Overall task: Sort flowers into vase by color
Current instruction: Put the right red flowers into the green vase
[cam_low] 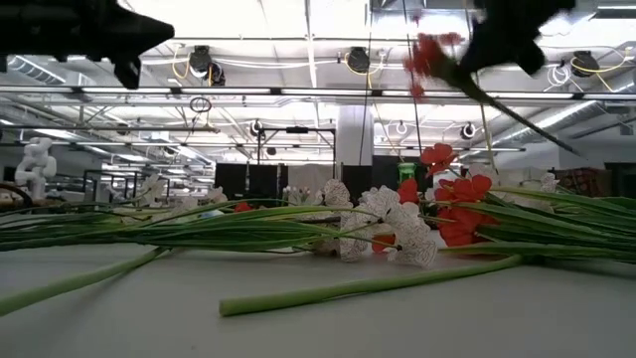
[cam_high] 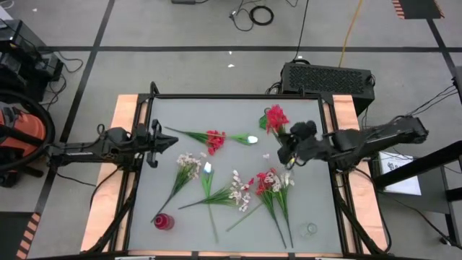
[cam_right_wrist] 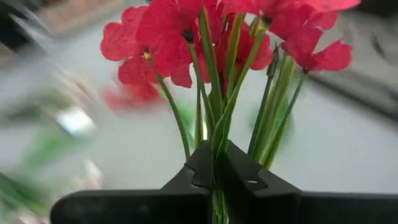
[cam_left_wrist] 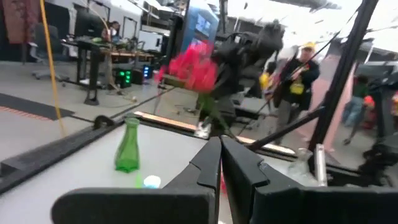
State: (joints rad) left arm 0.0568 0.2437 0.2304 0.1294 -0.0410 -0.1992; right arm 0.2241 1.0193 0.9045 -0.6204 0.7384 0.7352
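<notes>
Right end effector [cam_right_wrist: 217, 171] pinches the green stems of a red flower [cam_right_wrist: 186, 37], fingers pressed together on them, blossoms fanning out just past the fingertips. From overhead that end effector [cam_high: 286, 153] hangs over the desk's [cam_high: 317, 209] right half, and the red flower [cam_high: 275, 118] it holds points toward the far edge, lifted clear of the surface. Below and beside it, loose flowers lie flat: a red and pale cluster [cam_high: 268, 182], a pale spray [cam_high: 188, 163], a white bud [cam_high: 207, 168], and farther off another red blossom [cam_high: 214, 139]. A red vase [cam_high: 163, 222] lies near the desk's front-left part and a clear vase [cam_high: 310, 230] near the front right. Left end effector [cam_high: 160, 143] waits at the left edge, fingers [cam_left_wrist: 211, 165] pressed together, holding nothing
</notes>
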